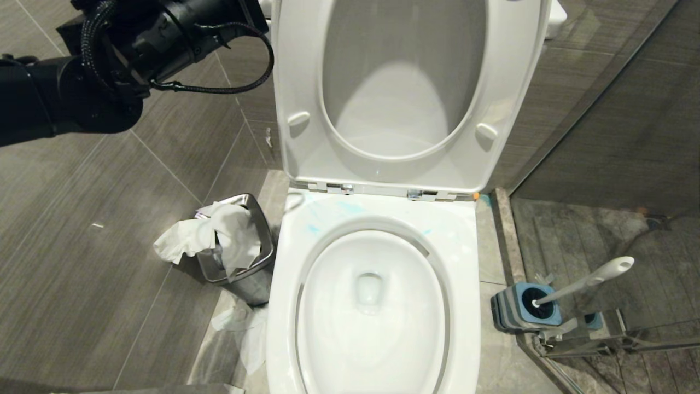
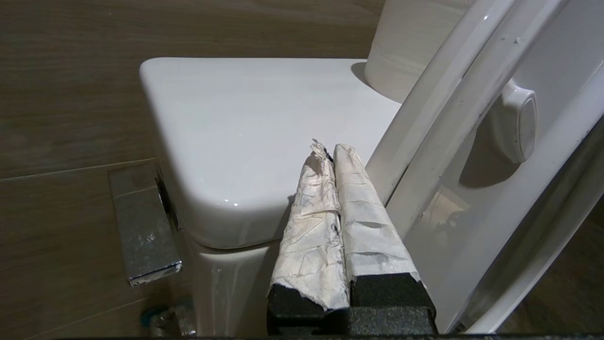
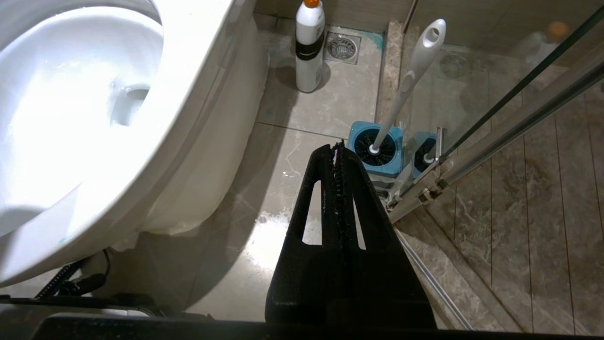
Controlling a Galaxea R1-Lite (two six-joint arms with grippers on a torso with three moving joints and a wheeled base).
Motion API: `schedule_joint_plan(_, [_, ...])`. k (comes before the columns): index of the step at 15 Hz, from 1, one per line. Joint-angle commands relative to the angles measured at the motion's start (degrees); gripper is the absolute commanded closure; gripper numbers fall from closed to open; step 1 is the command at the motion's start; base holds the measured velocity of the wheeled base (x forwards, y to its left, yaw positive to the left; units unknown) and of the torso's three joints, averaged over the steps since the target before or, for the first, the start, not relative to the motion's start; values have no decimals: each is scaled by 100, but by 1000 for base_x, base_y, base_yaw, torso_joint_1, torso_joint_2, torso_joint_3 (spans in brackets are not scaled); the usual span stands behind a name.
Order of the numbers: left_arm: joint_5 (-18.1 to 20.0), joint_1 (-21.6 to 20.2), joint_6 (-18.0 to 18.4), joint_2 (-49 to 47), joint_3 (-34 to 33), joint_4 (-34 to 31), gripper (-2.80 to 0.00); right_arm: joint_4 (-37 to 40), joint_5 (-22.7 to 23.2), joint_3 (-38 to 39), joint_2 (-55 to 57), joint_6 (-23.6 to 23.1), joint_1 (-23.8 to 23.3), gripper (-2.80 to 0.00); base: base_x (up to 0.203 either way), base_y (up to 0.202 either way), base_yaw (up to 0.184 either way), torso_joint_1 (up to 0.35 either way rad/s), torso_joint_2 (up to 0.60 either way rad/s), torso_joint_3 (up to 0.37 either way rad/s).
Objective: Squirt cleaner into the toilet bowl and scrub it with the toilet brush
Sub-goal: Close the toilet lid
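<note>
With the seat and lid raised, the toilet bowl (image 1: 372, 306) lies directly below my head camera, its basin pale and glossy, with a few turquoise smears of the cleaner (image 1: 350, 208) on the back of the rim near the hinges. Beside the bowl on my right, the toilet brush (image 1: 588, 282) stands in its grey-and-blue holder (image 1: 514, 312) on the floor, handle leaning away from the bowl, untouched by either arm. My right gripper (image 3: 338, 156) hangs low on that side with its jaws pressed together and empty, pointing toward the holder but apart from it. A white bottle with an orange cap (image 3: 309, 47) stands on the floor further back, near a floor drain (image 3: 343, 47). On my left, a small steel bin (image 1: 240, 251) overflows with tissue. Farthest off, my left gripper (image 2: 336, 156), its taped fingers closed on nothing, sits up by the cistern (image 2: 264, 137) next to the raised lid (image 1: 407, 93).

Judged from the streaks, cleaner is already applied; scrubbing is done. The next move calls for the left gripper to push the raised lid and seat closed.
</note>
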State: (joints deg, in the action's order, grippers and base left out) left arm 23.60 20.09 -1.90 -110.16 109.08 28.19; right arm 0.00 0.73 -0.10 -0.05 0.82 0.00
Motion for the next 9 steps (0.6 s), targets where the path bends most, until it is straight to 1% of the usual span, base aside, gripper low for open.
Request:
schedule_joint_plan(1, [115,8,-104,270,-271,3,0,0,6,1,5,-3,0,0,0,0,0,0,0,0])
schedule_joint_plan(3, [198,12,-409,455,-543,2,0,0,6,1,5,-1,0,0,0,0,0,0,0,0])
schedule_joint_plan(5, [275,12,-602,662,-841,1,0,0,6,1,5,-3,0,0,0,0,0,0,0,0])
schedule_joint_plan(7, [286,6,-691,957,-1261,-62,0,0,6,1,5,-2,0,0,0,0,0,0,0,0])
schedule_joint_plan(8, [281,0,-700,1158,-1456,-200,0,0,6,1,5,-3,0,0,0,0,0,0,0,0])
schedule_joint_plan(9, [283,-2,-702,1425,-1681,-471,0,0,6,1,5,-3,0,0,0,0,0,0,0,0])
